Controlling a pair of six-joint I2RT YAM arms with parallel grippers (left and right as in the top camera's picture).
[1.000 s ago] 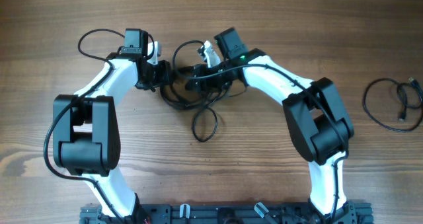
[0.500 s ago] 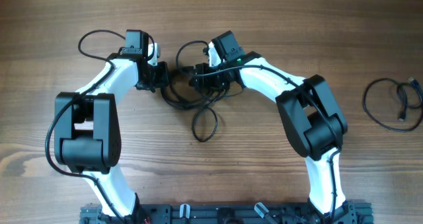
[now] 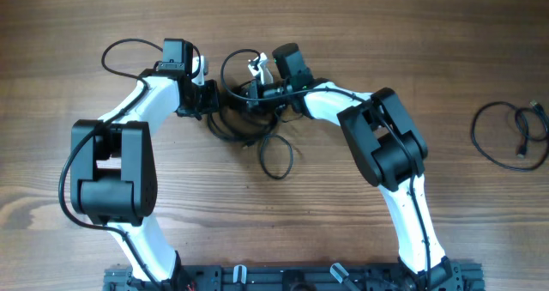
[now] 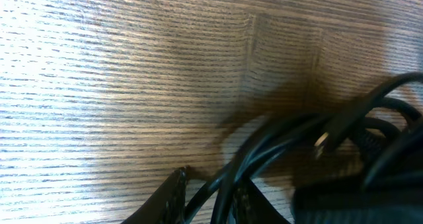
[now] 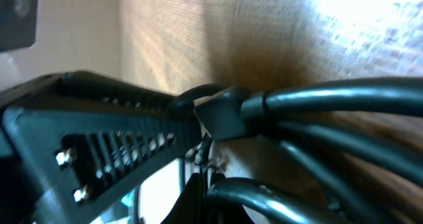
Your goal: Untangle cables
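The black cables [image 3: 244, 124] lie in a tangle at the table's middle back, and one loop [image 3: 276, 158] trails toward the front. My left gripper [image 3: 213, 98] is at the tangle's left edge. In the left wrist view it [image 4: 213, 184] is shut on two strands, with more cables [image 4: 284, 138] and a silver-tipped plug [image 4: 324, 141] just ahead. My right gripper [image 3: 250, 92] reaches in from the right, close to the left one. In the right wrist view its fingers [image 5: 201, 184] are pressed together, and thick strands [image 5: 330, 98] run past beside them; I see nothing held between them.
A separate coiled black cable [image 3: 508, 135] lies alone at the far right. The left arm's own wire [image 3: 120, 55] arcs at the back left. A black ribbed robot part [image 5: 99, 145] fills the left of the right wrist view, very near the right fingers.
The right gripper has moved left into the tangle and has shut. The front loop has shifted slightly right. The left gripper has stayed in place and closed on the strands.
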